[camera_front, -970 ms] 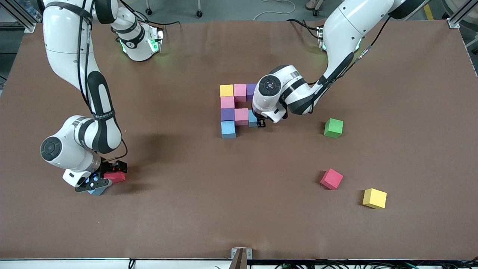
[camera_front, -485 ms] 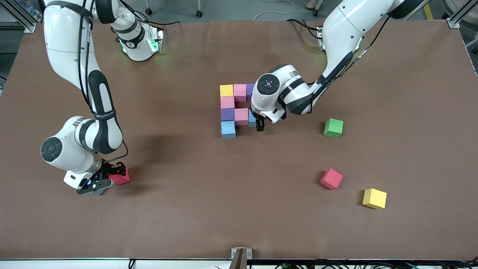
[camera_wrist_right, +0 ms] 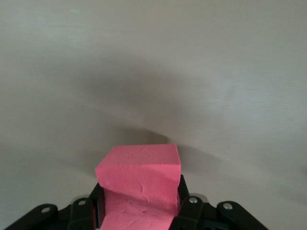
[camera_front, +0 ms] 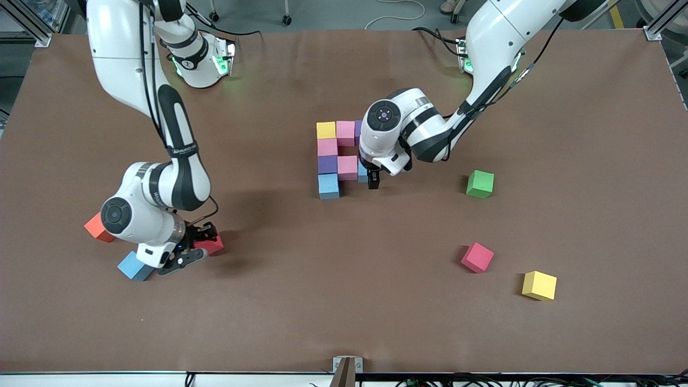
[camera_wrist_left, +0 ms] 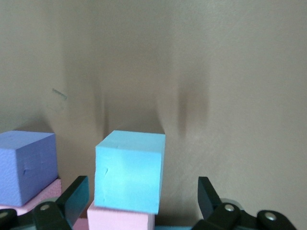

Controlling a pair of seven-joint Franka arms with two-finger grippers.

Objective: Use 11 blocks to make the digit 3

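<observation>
The partly built digit 3 (camera_front: 338,158) sits mid-table with its lower bar still missing, so any knock to its touching cubes would undo the work. The left gripper (camera_front: 371,180), fingers spread wide and empty, hangs just beside the light blue cube (camera_front: 363,172) in the middle bar; lifting off at an angle could drag that cube askew. The right gripper (camera_front: 196,248), clamped on a red cube (camera_front: 211,244) toward the right arm's end, could crush or lose the soft foam in transit.
</observation>
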